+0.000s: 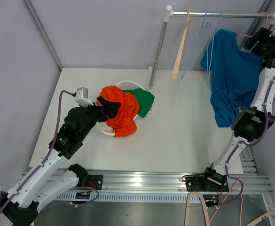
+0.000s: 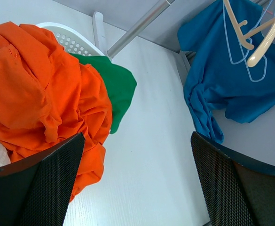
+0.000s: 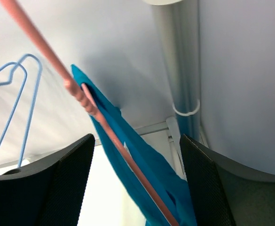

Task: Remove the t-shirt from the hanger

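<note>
Right fingers (image 3: pixel 57 188) flank the pink hanger (image 3: pixel 88 106) — t-shirt (image 3: pixel 151 165) draped on it.

Colour rundown: the teal-blue cotton t-shirt (image 3: pixel 151 174) running between the right pincer (image 3: pixel 136 141) and its black, fine-mesh-textured fingers (image 3: pixel 62 188) is totally plain, no print, and the thin plastic hanger (image 3: pixel 39 47) in there with it is salmon pink. Off to that pincer's left, the wire hangers (image 3: pixel 30 110) are pale blue. Below the left pincer (image 2: pixel 137 141), same black mesh, you've got a crumpled bright orange garment (image 2: pixel 34 89), a solid green cloth (image 2: pixel 116 89) beside it, a white perforated plastic basket (image 2: pixel 66 40) and a white tabletop (image 2: pixel 151 174).
</note>
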`<state>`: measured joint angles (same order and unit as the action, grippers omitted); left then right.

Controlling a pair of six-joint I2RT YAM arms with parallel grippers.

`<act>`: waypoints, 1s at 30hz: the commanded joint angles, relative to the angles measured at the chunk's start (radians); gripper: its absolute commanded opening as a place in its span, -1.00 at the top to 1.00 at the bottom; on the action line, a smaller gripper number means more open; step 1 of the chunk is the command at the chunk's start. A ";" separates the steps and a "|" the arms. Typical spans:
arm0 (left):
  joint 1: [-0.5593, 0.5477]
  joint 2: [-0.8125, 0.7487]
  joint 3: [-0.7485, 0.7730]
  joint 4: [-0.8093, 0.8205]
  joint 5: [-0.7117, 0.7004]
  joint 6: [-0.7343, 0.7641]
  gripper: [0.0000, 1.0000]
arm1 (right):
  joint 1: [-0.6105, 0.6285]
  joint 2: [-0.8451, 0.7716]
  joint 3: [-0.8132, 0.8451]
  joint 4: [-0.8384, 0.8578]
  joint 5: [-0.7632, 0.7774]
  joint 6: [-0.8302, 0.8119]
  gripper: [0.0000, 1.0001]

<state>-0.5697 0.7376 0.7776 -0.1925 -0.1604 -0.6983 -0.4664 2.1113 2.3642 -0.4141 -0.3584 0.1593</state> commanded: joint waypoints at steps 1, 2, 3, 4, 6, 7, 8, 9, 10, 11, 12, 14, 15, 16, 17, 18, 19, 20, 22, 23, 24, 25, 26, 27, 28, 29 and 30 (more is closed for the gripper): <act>-0.013 -0.014 0.037 0.005 -0.021 0.034 -0.99 | 0.012 -0.063 0.044 0.046 -0.033 -0.003 -0.54; -0.015 -0.012 0.038 0.007 -0.021 0.036 -0.99 | 0.014 -0.066 0.047 0.046 -0.030 -0.004 -0.50; -0.015 -0.014 0.038 0.005 -0.021 0.037 -0.99 | 0.012 -0.068 0.049 0.047 -0.039 -0.003 -0.43; -0.015 -0.015 0.037 0.005 -0.021 0.040 -0.99 | 0.012 -0.070 0.052 0.049 -0.045 -0.001 -0.23; -0.016 -0.015 0.034 0.010 -0.021 0.043 -0.99 | 0.015 -0.070 0.061 0.046 -0.050 0.003 -0.06; -0.018 -0.015 0.029 0.011 -0.019 0.043 -0.99 | 0.017 -0.071 0.061 0.044 -0.054 0.005 0.07; -0.018 -0.015 0.028 0.013 -0.019 0.043 -0.99 | 0.017 -0.074 0.061 0.044 -0.056 0.005 0.10; -0.018 -0.012 0.029 0.014 -0.018 0.043 -0.99 | 0.023 -0.077 0.061 0.044 -0.053 0.003 0.10; -0.019 -0.012 0.028 0.016 -0.016 0.043 -0.99 | 0.026 -0.079 0.061 0.046 -0.045 0.000 0.10; -0.021 -0.009 0.028 0.018 -0.016 0.043 -0.99 | 0.031 -0.083 0.061 0.047 -0.040 0.000 0.10; -0.022 -0.009 0.026 0.018 -0.016 0.045 -0.99 | 0.034 -0.083 0.061 0.051 -0.031 -0.001 0.10; -0.024 -0.009 0.023 0.019 -0.018 0.046 -0.99 | 0.046 -0.076 0.082 0.049 -0.008 -0.001 0.09; -0.024 -0.009 0.023 0.019 -0.018 0.046 -0.99 | 0.049 -0.068 0.096 0.047 -0.005 0.000 0.10; -0.024 -0.010 0.025 0.016 -0.019 0.051 -0.99 | 0.054 -0.062 0.121 0.040 -0.007 0.003 0.10; -0.024 -0.014 0.026 0.013 -0.022 0.052 -0.99 | 0.054 -0.056 0.133 0.038 -0.013 0.012 0.12; -0.025 -0.020 0.023 0.010 -0.025 0.056 -0.99 | 0.054 -0.041 0.144 0.037 -0.016 0.019 0.17; -0.025 -0.023 0.020 0.011 -0.033 0.062 -0.99 | 0.058 -0.034 0.153 0.035 -0.017 0.022 0.17; -0.025 -0.027 0.019 0.011 -0.036 0.065 -0.99 | 0.061 -0.030 0.159 0.037 -0.017 0.023 0.17; -0.025 -0.037 0.008 0.016 -0.044 0.075 -0.99 | 0.067 -0.022 0.159 0.044 -0.008 0.020 0.04; -0.025 -0.038 0.006 0.015 -0.048 0.079 -0.99 | 0.077 -0.020 0.161 0.046 0.007 0.013 0.00; -0.025 -0.040 0.005 0.016 -0.050 0.083 -0.99 | 0.081 -0.017 0.159 0.047 0.013 0.008 -0.03; -0.025 -0.038 0.005 0.021 -0.053 0.091 -0.99 | 0.087 -0.016 0.162 0.049 0.022 0.000 -0.04; -0.027 -0.040 0.005 0.022 -0.056 0.094 -0.99 | 0.100 -0.013 0.165 0.047 0.035 -0.006 -0.05; -0.025 -0.038 0.003 0.025 -0.056 0.098 -0.99 | 0.104 -0.010 0.174 0.043 0.054 -0.021 -0.07; -0.027 -0.034 0.003 0.028 -0.056 0.105 -0.99 | 0.109 -0.007 0.178 0.035 0.067 -0.029 -0.06; -0.025 -0.030 0.005 0.030 -0.056 0.106 -0.99 | 0.113 -0.005 0.178 0.031 0.076 -0.032 -0.08; -0.027 -0.029 0.005 0.031 -0.054 0.108 -0.99 | 0.120 -0.005 0.178 0.029 0.084 -0.038 -0.08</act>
<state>-0.5873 0.7071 0.7780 -0.1963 -0.2001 -0.6262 -0.3687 2.0937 2.4943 -0.3985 -0.3168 0.1516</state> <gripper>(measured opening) 0.994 0.537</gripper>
